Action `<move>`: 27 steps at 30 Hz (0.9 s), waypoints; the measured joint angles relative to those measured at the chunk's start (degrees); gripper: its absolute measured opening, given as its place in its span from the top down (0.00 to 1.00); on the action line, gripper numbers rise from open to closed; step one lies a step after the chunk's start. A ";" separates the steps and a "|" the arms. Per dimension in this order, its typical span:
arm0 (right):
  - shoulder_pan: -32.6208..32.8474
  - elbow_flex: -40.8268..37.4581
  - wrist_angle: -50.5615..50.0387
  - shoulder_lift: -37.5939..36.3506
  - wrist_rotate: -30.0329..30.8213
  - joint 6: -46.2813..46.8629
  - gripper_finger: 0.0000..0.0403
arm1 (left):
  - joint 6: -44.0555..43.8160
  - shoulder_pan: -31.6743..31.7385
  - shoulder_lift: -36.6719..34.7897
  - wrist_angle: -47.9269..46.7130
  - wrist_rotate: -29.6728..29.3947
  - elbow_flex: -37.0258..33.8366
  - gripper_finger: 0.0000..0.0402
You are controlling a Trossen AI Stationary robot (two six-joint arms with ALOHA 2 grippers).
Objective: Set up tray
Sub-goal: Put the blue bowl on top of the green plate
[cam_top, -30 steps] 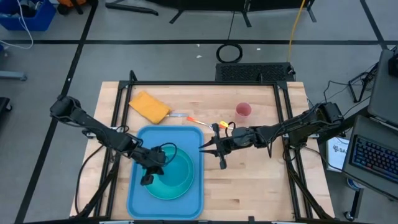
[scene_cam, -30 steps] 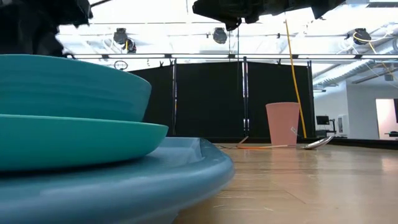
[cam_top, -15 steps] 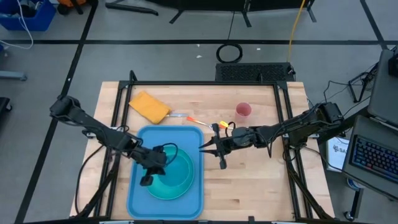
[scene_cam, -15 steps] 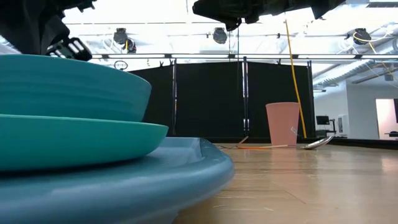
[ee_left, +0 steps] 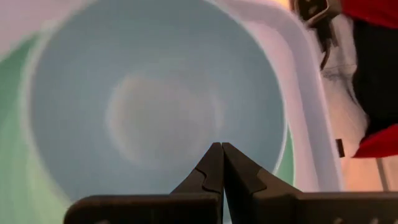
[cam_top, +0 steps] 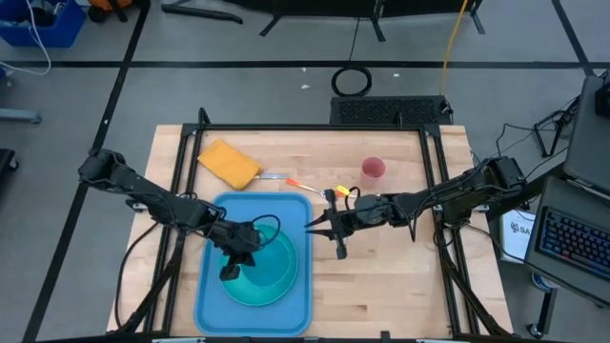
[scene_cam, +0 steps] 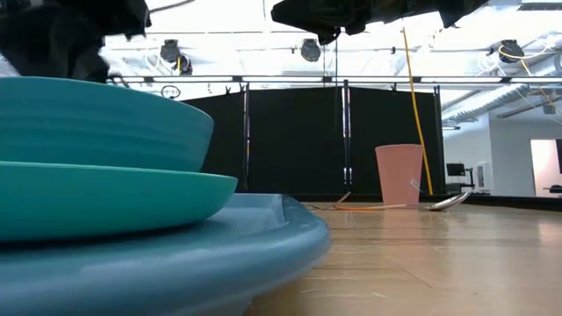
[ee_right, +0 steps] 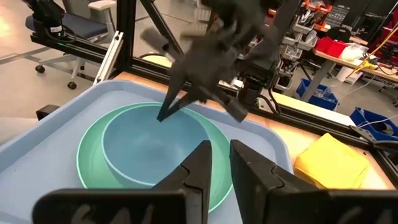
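The light-blue tray (cam_top: 214,310) lies at the table's near left. On it rests a turquoise plate (cam_top: 250,291), and in the plate stands a blue bowl (cam_top: 276,262). My left gripper (cam_top: 229,273) is shut, its fingertips (ee_left: 217,152) slanting down over the bowl (ee_left: 155,106) near its left rim. My right gripper (cam_top: 313,227) hovers level beside the tray's right rim. It points at the bowl (ee_right: 149,146) with a narrow gap between its fingers (ee_right: 214,168) and nothing in it. My left gripper's shut fingertips (ee_right: 163,116) stand just inside the bowl's rim, slanting down from the table's left. I cannot tell whether they touch the bowl.
A yellow cloth (cam_top: 229,162) lies at the far left beyond the tray. A pink cup (cam_top: 373,170) stands at the far right, and an orange-handled utensil (cam_top: 286,178) lies between them. A spoon (scene_cam: 448,202) lies near the cup (scene_cam: 399,174). Bare wood lies right of the tray.
My left gripper has hardly moved over the bowl, staying shut. The bowl, plate and tray have kept their places.
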 joint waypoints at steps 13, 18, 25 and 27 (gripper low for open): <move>-1.28 -2.14 2.71 0.00 0.00 0.23 0.88 | -2.23 0.82 3.82 -1.88 2.54 -0.03 1.00; -1.86 -2.21 2.74 0.00 -0.06 1.46 0.88 | -3.44 0.85 3.42 -4.21 1.86 -0.03 1.00; -1.86 -2.21 2.66 -0.02 -0.22 1.46 0.88 | -5.00 0.49 3.42 -4.68 2.44 -0.03 1.00; -1.86 -2.21 2.66 -0.02 -0.23 1.46 0.88 | -5.71 0.37 3.44 -5.51 2.44 -0.03 1.00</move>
